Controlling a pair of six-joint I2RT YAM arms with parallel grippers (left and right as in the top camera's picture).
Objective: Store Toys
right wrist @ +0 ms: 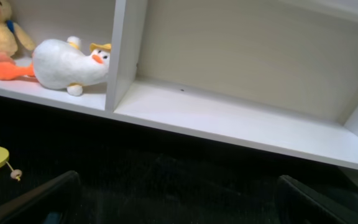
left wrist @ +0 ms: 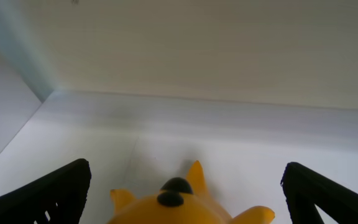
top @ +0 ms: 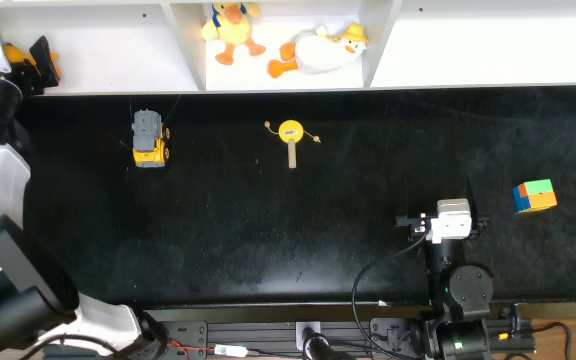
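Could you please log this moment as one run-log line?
left gripper: open around yellow toy, left shelf bay | right gripper: open over table

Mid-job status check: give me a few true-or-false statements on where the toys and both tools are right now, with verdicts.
1. The colour cube lies on the black table. True.
2. The white duck lies in the shelf's right compartment. False: it lies in the middle compartment, beside the yellow duck.
3. The left tool is inside the left compartment, open, with a yellow toy between its fingers. True.
4. The right tool grips the rattle drum. False: it is open and empty; the drum lies on the table, apart from it.
5. The toy truck is stored. False: it stands on the table.
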